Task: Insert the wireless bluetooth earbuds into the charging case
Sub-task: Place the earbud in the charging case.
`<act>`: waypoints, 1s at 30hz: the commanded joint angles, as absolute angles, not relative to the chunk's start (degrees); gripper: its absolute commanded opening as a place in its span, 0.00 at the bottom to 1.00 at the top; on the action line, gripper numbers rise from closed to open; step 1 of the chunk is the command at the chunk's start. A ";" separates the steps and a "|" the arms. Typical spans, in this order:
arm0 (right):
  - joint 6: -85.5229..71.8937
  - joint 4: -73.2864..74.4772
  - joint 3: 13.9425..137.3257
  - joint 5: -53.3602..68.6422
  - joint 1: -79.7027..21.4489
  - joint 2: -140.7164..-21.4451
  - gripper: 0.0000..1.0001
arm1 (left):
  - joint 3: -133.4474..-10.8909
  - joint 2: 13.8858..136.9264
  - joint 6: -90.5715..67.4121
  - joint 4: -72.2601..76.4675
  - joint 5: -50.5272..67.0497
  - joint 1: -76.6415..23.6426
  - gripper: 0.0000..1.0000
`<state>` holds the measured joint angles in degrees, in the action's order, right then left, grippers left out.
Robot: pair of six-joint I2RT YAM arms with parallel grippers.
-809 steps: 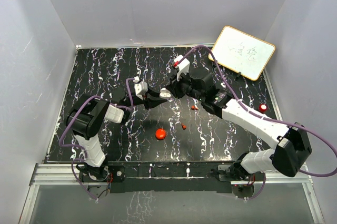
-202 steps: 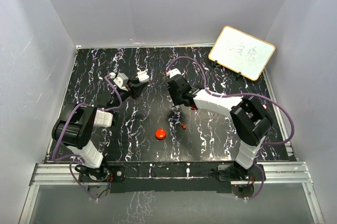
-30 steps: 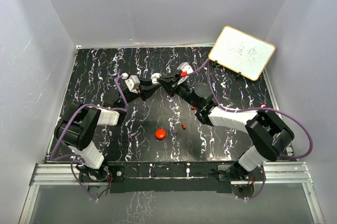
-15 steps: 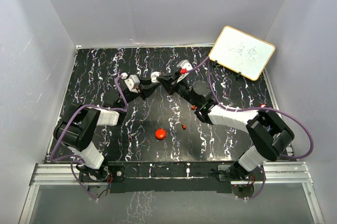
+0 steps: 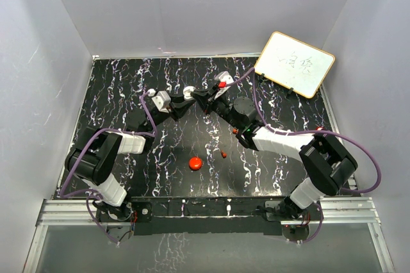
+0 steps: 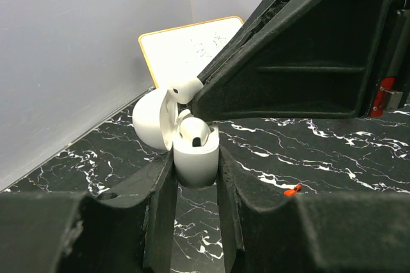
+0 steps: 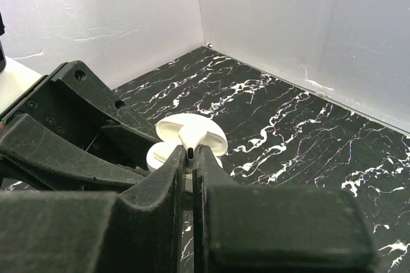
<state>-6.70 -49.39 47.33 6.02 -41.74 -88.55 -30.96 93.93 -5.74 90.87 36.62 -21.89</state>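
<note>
L gripper: fingers together on the charging case, one pad per side of the lower body. We see it held upright, off the table.
Case lid: swung open, toward the far wall. The well faces up.
Inside case: something white w/ a dark slot sits in one well. We can't tell if it's a seated bud or just the cavity.
R gripper: fingertips pinched tight on the white earbud, no gap visible btwn them.
White earbud posn: just above the case mouth, at the lid's edge, not yet in a well. It's near the case, and we can't say whether it touches.
Red earbud: lying loose on the table, well apart from both grippers.
Red puck: near that bud, not part of this step.
Whiteboard: propped at the far R corner.
Handling, bud: we judge it v. light, hard, glossy, so it's prone to twist or pop out of a pinch. Best held on the narrow end, leaving the rounded end free to enter.
Handling, case: light, smooth, rounded, so it could rotate under a downward push. Grip low on the body sides, clear of hinge and rim.
Next move needs: small, slow descent w/ the bud aligned to the free well. Release only once seated.
</note>
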 commanded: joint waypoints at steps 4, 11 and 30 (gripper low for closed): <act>-7.46 -47.78 49.65 4.07 -42.06 -89.10 0.06 | -30.67 89.65 -3.88 102.39 34.66 -22.31 0.00; -7.59 -47.68 49.65 3.92 -42.15 -88.51 0.13 | -30.48 89.72 -3.57 102.39 34.39 -22.37 0.00; -7.11 -47.48 48.63 2.43 -42.16 -84.70 0.19 | -30.25 89.94 -3.03 102.40 33.86 -22.41 0.00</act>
